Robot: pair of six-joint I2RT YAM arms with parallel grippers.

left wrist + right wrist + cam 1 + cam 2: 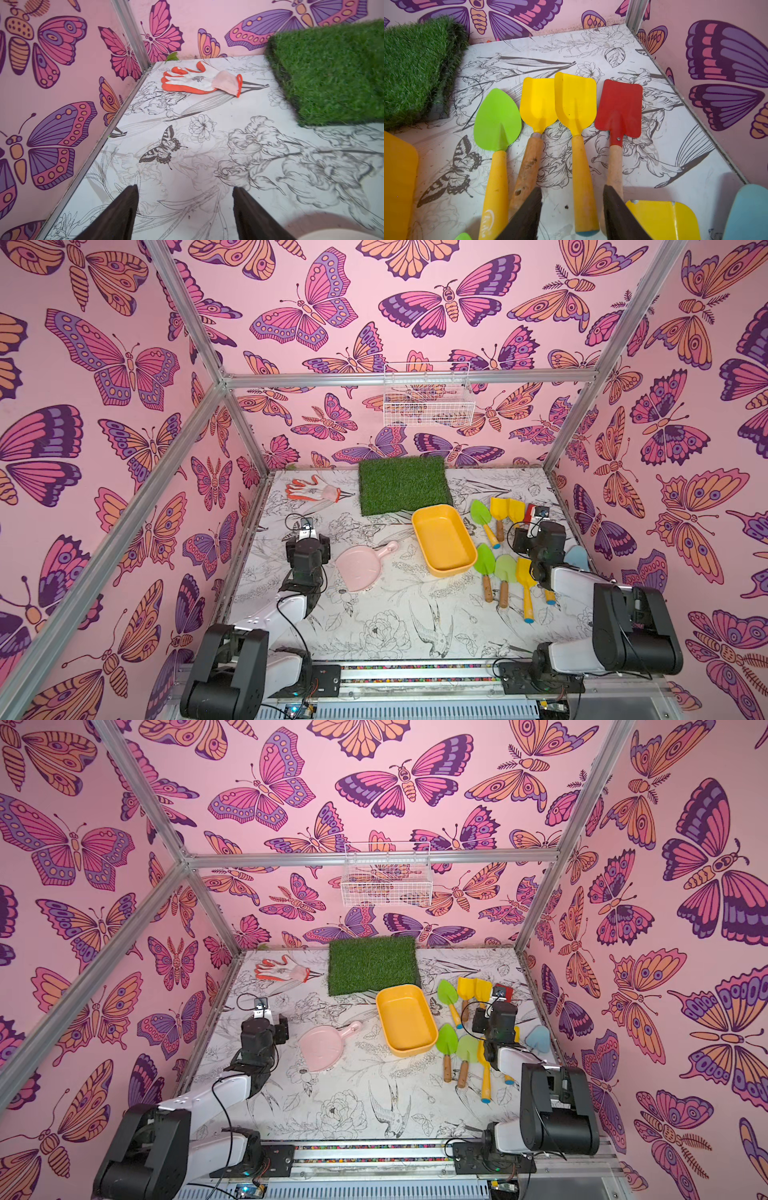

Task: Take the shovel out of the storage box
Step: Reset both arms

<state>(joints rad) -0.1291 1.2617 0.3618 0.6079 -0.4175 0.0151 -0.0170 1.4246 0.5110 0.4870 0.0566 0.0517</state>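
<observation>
The storage box (pixel 442 539) lies open above; shovels (pixel 485 559) crowd beside.

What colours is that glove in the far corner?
The glove is white, orange-edged, with a pink cuff; clearest in the left wrist view.

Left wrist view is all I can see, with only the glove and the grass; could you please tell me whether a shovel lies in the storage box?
Observer: No. In both top views the storage box holds nothing.
Operator: Thank you. Where are the shovels, then?
Observer: The shovels lie on the table beside the box, where the right gripper hovers.
Operator: Is that gripper holding one?
Observer: It seems not. The right wrist view shows it open, its jaws either side of a yellow shovel handle, with gaps showing.
</observation>
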